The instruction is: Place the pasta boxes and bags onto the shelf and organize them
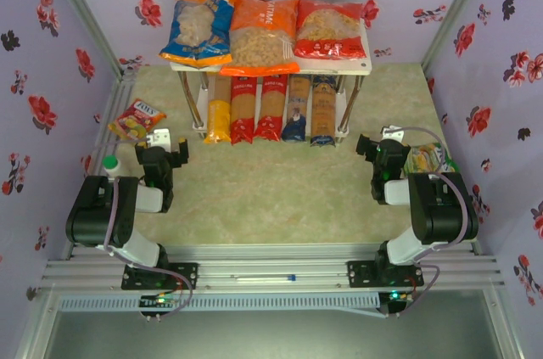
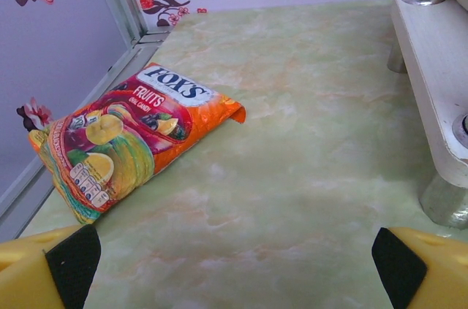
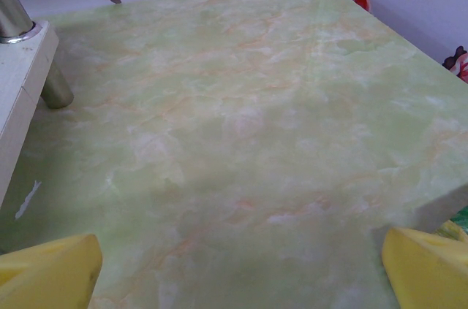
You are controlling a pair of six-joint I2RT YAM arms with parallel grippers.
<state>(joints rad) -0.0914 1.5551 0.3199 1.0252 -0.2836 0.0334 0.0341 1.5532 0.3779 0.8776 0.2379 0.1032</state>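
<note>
Our left gripper (image 1: 168,143) and right gripper (image 1: 379,140) hang wide open, holding nothing, over the middle of the tabletop's (image 1: 280,193) depth. Just beyond and between them, the white shelf (image 1: 366,67) carries three crinkly bags (image 1: 263,32) above five narrow pasta boxes (image 1: 270,109).

Top tier of the white shelf (image 1: 366,60): three bags are laid side by side, left to right the blue-orange bag (image 1: 199,28), the orange bag (image 1: 265,36) and the red bag (image 1: 329,30); lower tier: five boxes are ranged in a row, a yellow box (image 1: 218,111), a red box (image 1: 243,109), a second red box (image 1: 271,108), a dark blue box (image 1: 297,108), a second dark blue box (image 1: 323,111); the left gripper (image 1: 165,152) and right gripper (image 1: 378,152) are held over the green marbled table (image 1: 271,185), each empty; an orange-red snack packet (image 1: 137,119) is seen by the left wall; a green packet (image 1: 426,158) lies just beside the right arm.
</note>
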